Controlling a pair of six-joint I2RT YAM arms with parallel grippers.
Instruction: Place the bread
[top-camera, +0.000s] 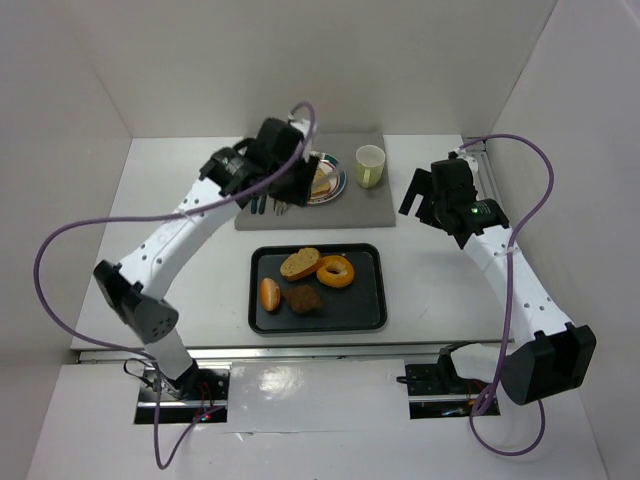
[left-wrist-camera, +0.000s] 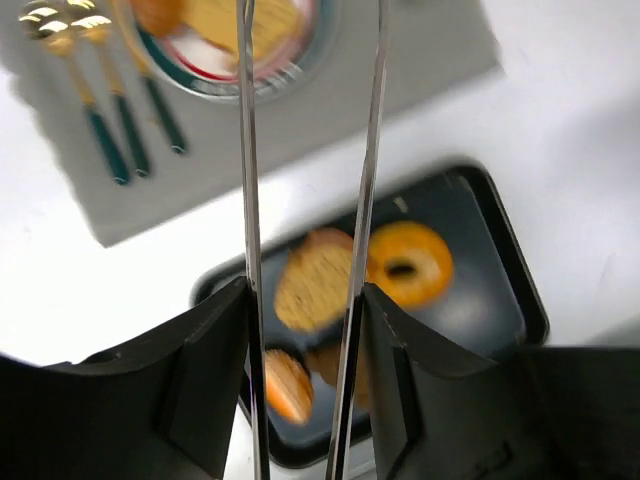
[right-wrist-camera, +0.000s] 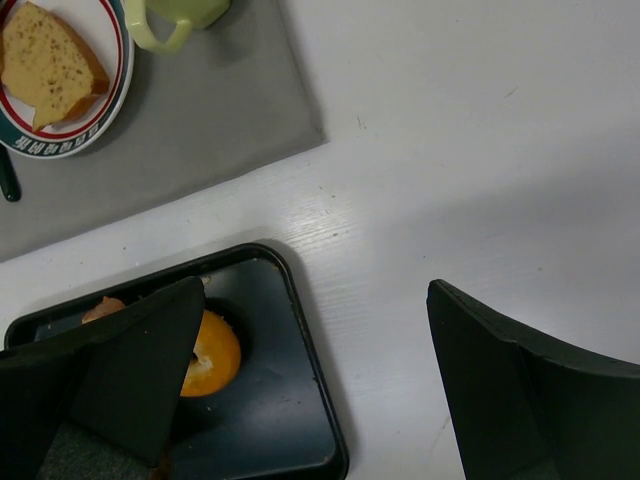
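Steel tongs (left-wrist-camera: 248, 150) are clamped in the left hand (left-wrist-camera: 305, 300), their arms reaching over the plate (right-wrist-camera: 115, 90) where the bread slice (right-wrist-camera: 48, 62) lies, on the grey mat (right-wrist-camera: 200, 110). Near the black tray (right-wrist-camera: 270, 420), the right hand (right-wrist-camera: 315, 295) hangs with fingers spread wide above the white surface (right-wrist-camera: 450, 150).

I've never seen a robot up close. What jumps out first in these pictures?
The black tray in the middle of the table, with four baked pieces including an orange ring, catches the eye first. Behind it, the left gripper holds metal tongs over a plate with a bread slice on a grey mat, beside a green cup. The right gripper hangs open at the right, holding nothing.
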